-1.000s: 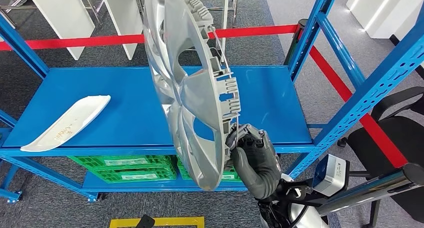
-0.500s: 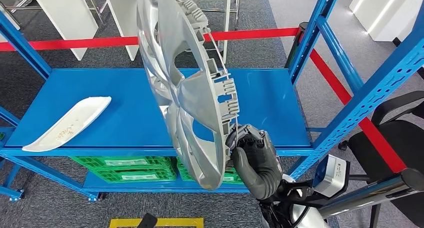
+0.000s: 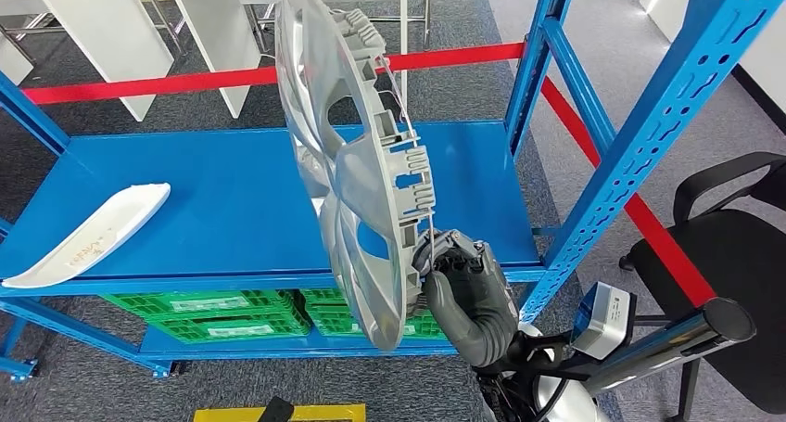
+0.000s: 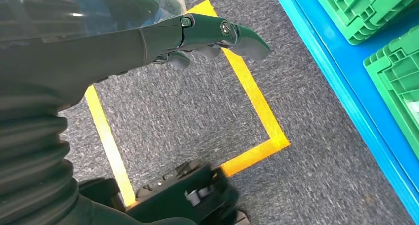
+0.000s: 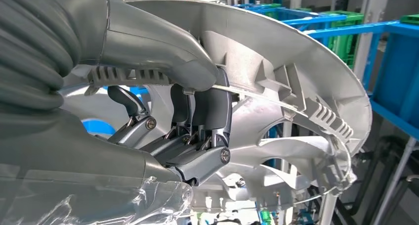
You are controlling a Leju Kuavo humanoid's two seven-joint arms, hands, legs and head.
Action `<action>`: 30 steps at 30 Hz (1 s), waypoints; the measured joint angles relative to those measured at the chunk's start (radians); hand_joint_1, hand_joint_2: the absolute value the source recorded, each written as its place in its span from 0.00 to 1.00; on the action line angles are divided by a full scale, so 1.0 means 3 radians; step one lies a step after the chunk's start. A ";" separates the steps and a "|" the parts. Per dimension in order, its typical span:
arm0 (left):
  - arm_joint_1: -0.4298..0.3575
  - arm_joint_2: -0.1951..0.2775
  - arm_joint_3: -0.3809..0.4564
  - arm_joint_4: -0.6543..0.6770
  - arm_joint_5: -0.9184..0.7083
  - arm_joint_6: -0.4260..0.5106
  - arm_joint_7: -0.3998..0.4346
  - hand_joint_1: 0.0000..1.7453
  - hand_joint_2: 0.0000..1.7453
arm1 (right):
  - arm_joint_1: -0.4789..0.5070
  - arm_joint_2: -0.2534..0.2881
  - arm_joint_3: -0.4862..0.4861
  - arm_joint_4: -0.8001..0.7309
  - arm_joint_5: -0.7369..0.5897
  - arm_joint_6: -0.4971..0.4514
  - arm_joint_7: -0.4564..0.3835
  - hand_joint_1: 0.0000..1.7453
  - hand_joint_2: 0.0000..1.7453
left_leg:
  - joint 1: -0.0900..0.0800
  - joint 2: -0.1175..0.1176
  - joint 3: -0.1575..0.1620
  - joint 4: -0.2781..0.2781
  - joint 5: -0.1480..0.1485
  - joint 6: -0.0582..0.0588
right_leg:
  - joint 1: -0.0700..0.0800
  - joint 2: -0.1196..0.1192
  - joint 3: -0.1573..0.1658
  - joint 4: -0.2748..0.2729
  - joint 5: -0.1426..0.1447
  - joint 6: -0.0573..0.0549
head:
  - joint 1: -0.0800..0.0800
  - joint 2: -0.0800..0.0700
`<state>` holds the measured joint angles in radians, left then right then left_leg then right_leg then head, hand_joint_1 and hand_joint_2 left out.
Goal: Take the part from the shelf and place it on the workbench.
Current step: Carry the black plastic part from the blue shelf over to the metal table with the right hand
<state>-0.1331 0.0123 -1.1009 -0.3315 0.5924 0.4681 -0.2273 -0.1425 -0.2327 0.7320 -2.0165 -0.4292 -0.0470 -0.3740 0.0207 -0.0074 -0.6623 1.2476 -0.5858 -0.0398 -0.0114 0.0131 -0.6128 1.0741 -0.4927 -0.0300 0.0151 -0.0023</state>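
Note:
A large silver hubcap (image 3: 357, 162) stands on edge in front of the blue shelf (image 3: 232, 190), its ribbed back facing right. My right hand (image 3: 463, 287) grips its lower rim from behind. Up close, thumb and fingers (image 5: 207, 111) clamp around the hubcap (image 5: 296, 86) rim and its wire ring. My left hand (image 4: 207, 34) hangs over the carpet, its fingers stretched out and holding nothing.
A white curved part (image 3: 88, 232) lies on the shelf's left end. Green crates (image 3: 222, 315) sit on the lower shelf. Blue uprights (image 3: 640, 134) rise at right, with a black office chair (image 3: 732, 255) beyond. Red tape (image 3: 139, 83) is strung between posts, and a yellow floor square (image 4: 247, 86) marks the carpet.
The shelf has shifted left in view as the camera moved right. The hubcap stays in my right hand, held on edge as before.

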 joint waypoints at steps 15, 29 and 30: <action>0.0003 -0.0005 -0.0001 0.0001 0.0000 -0.0003 0.0021 0.00 1.00 | 0.0078 -0.0030 -0.0010 0.0001 0.0000 -0.0063 0.0021 1.00 1.00 | -0.0044 0.0017 0.0269 -0.0744 0.0300 0.0157 | 0.0008 -0.0024 -0.0229 0.0631 -0.0282 0.0162 | 0.0039 0.0000; 0.0002 -0.0010 -0.0003 0.0001 0.0003 -0.0033 0.0024 0.00 1.00 | 0.0124 -0.0036 -0.0016 0.0003 0.0000 -0.0129 0.0092 1.00 1.00 | -0.0035 0.0015 -0.0076 0.0200 -0.0190 -0.0026 | -0.0002 -0.0039 0.0039 -0.0083 0.0035 -0.0024 | 0.0010 0.0000; 0.0002 -0.0010 -0.0003 0.0001 0.0004 -0.0033 0.0024 0.00 1.00 | 0.0129 -0.0036 -0.0016 0.0003 0.0000 -0.0134 0.0099 1.00 1.00 | -0.0035 0.0015 -0.0018 0.0122 -0.0125 -0.0023 | -0.0002 -0.0037 0.0034 -0.0081 0.0040 -0.0020 | 0.0009 0.0000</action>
<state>-0.1326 0.0092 -1.1017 -0.3311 0.5936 0.4582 -0.2201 -0.1039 -0.2434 0.7271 -2.0157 -0.4292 -0.0874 -0.3443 0.0102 -0.0030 -0.6675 1.2843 -0.6232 -0.0467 -0.0121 0.0019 -0.6025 1.0496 -0.4807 -0.0359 0.0178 -0.0023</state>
